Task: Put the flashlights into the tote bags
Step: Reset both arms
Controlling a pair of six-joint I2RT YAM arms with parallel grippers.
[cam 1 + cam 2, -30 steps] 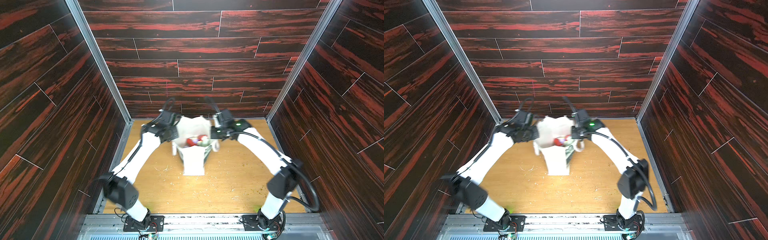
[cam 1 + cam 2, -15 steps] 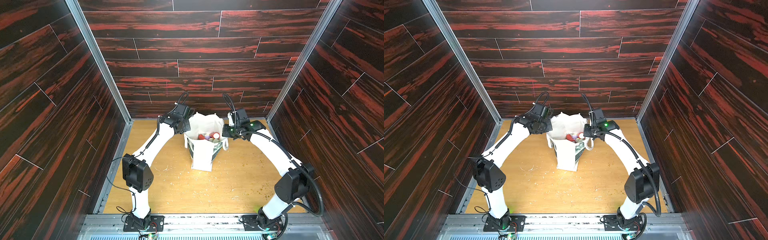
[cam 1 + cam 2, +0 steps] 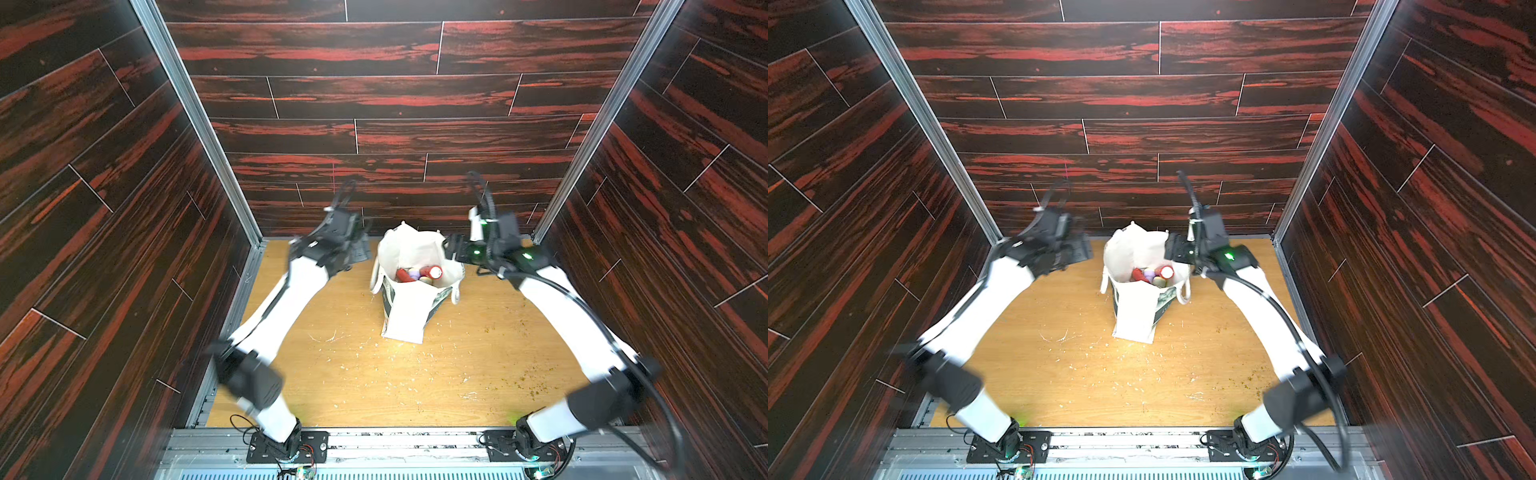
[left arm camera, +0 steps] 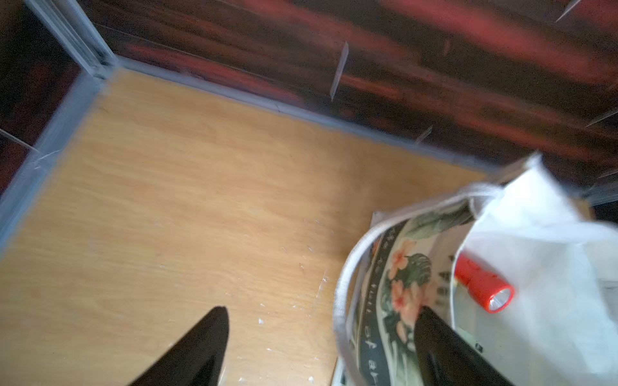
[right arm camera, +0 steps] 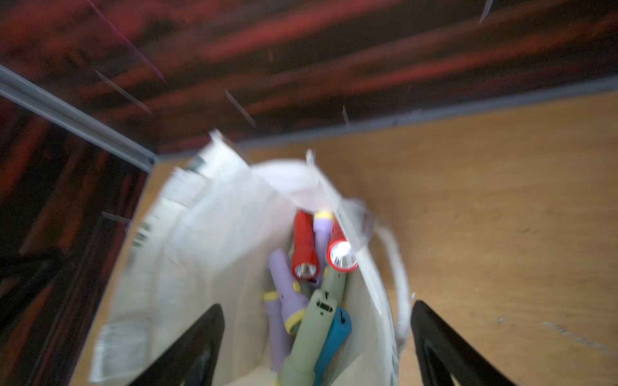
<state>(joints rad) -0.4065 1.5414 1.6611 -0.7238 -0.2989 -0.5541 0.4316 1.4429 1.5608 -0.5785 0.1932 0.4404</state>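
In both top views the tote bag (image 3: 409,316) (image 3: 1136,311) is standing upright on the table (image 3: 374,374) with its mouth gaping. It is sitting between the left gripper (image 3: 362,249) and the right gripper (image 3: 452,249). The left gripper is hanging just beside the bag, apart from it. The right gripper is hovering at the opposite rim; whether it is touching I cannot tell. The flashlights (image 3: 419,274) are lying inside the bag, red ones on top.

From the left wrist, the left gripper (image 4: 321,310) is standing open, its fingers (image 4: 200,351) spread wide and holding nothing. The bag's leafy printed side is lying just past 1 finger, with a red flashlight (image 4: 481,287) resting inside.

From the right wrist, the right gripper (image 5: 317,304) is gaping open too, empty, above the bag's mouth. Below it, 2 red, several lilac, 2 pale green and 1 blue flashlight (image 5: 334,334) are lying piled together.
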